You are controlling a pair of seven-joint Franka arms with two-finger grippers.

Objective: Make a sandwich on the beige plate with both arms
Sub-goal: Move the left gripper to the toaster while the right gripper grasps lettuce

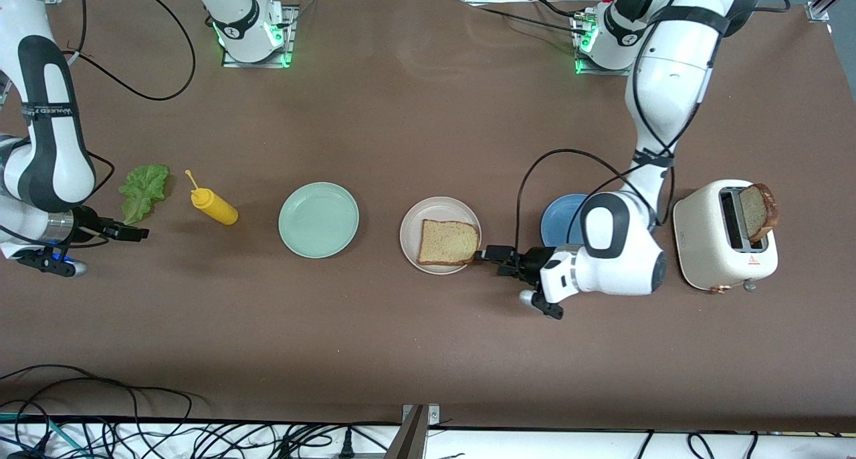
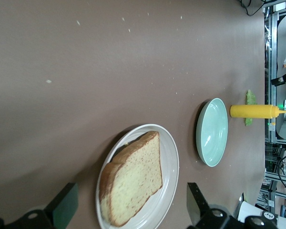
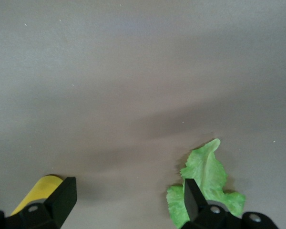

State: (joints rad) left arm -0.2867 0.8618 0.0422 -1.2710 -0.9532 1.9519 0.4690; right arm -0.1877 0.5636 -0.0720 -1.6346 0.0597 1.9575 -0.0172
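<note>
The beige plate (image 1: 409, 228) is sitting mid-table, carrying one bread slice (image 1: 447, 242) lying flat. The left gripper (image 1: 487, 253) is hovering just beside the plate's rim with jaws spread, holding nothing. A second slice (image 1: 759, 211) is standing in the toaster (image 1: 709, 251); it is looking stiff, light and crumbly, best pinched by its crust. The right gripper (image 1: 130, 232), fingers apart, is hanging by the lettuce leaf (image 1: 142, 190), which is looking limp and tearable, best taken at its thick stem end

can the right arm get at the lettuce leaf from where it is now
Probably yes: the right tool hangs open by the lettuce leaf, nothing lies between them, and the mustard bottle stands off to one side.
</note>
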